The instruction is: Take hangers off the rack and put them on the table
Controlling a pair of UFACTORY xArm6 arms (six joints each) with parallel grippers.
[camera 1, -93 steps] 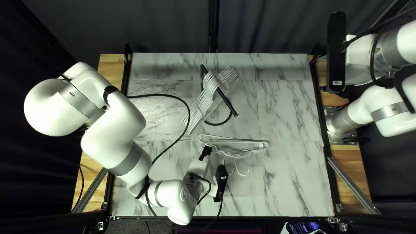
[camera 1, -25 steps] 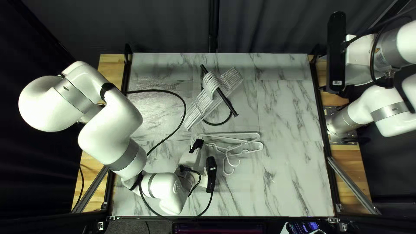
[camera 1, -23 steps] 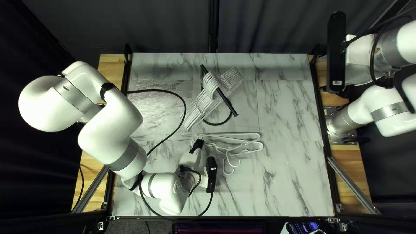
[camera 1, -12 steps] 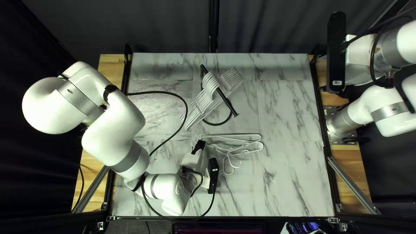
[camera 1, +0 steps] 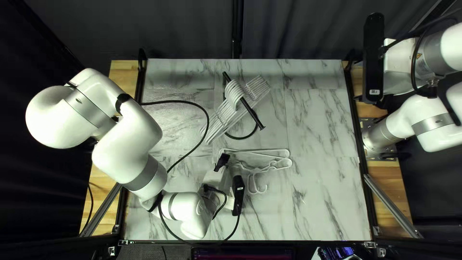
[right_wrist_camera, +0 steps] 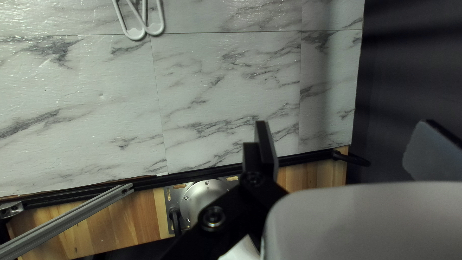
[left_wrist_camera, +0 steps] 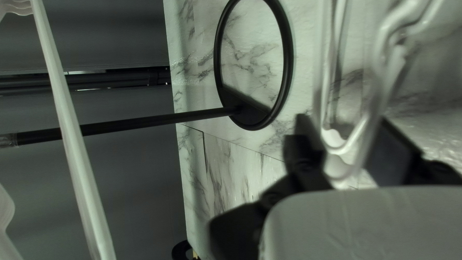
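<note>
Surroundings: black rack [camera 1: 252,116] near the middle of the far part of the table [camera 1: 320,125], round foot [camera 1: 240,138] under its rod. Black cable [camera 1: 198,107] arcs over the table on the left arm's side, crossing the lower ends of the hung hangers [camera 1: 232,107] in the top left view. Left wrist view: one hung hanger's straight bar crosses in front of the rod. Metal strut [camera 1: 392,204] slants along the right edge.

Hangers: white, thin, packed side by side on the rack, hooks over the rod. Two loose hangers [camera 1: 255,169] lie overlapped on the table, nearer the near edge, hooks toward that edge.

Left gripper [camera 1: 222,162]: beside the loose hangers; fingers apart, hanger ends showing between them, no grip seen from both sides. Right gripper [camera 1: 395,79]: fingers wide apart, holding nothing, well apart from the loose hangers.
</note>
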